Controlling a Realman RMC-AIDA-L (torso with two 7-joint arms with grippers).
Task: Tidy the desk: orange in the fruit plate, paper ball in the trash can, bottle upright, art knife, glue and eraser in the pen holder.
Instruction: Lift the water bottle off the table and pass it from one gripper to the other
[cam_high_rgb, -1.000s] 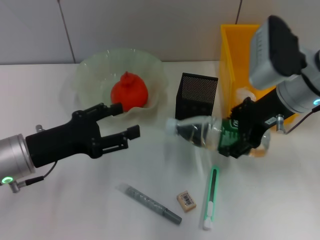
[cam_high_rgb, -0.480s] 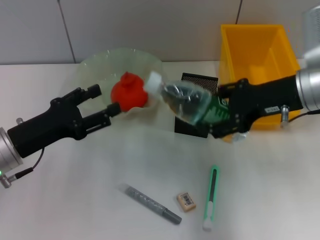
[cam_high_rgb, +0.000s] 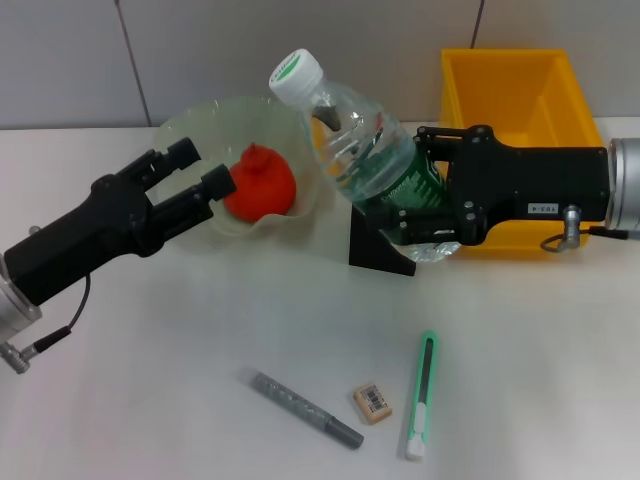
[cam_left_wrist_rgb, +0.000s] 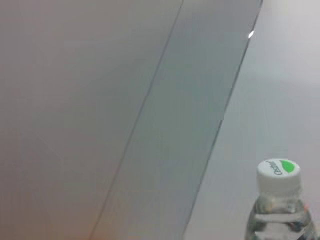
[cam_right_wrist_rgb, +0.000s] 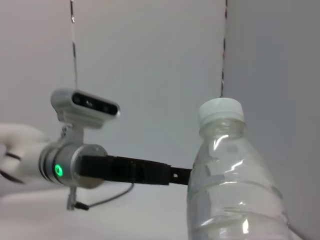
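Note:
My right gripper (cam_high_rgb: 415, 190) is shut on the clear bottle (cam_high_rgb: 360, 135), holding it above the table with its white cap (cam_high_rgb: 297, 72) tilted up and to the left. The bottle also shows in the left wrist view (cam_left_wrist_rgb: 278, 210) and the right wrist view (cam_right_wrist_rgb: 230, 175). My left gripper (cam_high_rgb: 200, 168) is open, beside the orange (cam_high_rgb: 258, 183) in the glass fruit plate (cam_high_rgb: 190, 125). The green art knife (cam_high_rgb: 422, 393), grey glue stick (cam_high_rgb: 305, 408) and eraser (cam_high_rgb: 372, 401) lie on the table at the front. The black pen holder (cam_high_rgb: 378, 250) is mostly hidden behind the bottle. The paper ball is out of view.
The yellow trash can (cam_high_rgb: 505, 95) stands at the back right, behind my right arm. A grey tiled wall backs the white table (cam_high_rgb: 200, 330). My left arm (cam_right_wrist_rgb: 100, 167) shows across the right wrist view.
The right gripper lifted the bottle and swung it from lying sideways to steeply tilted, cap up. The left gripper moved back and left to the plate's edge.

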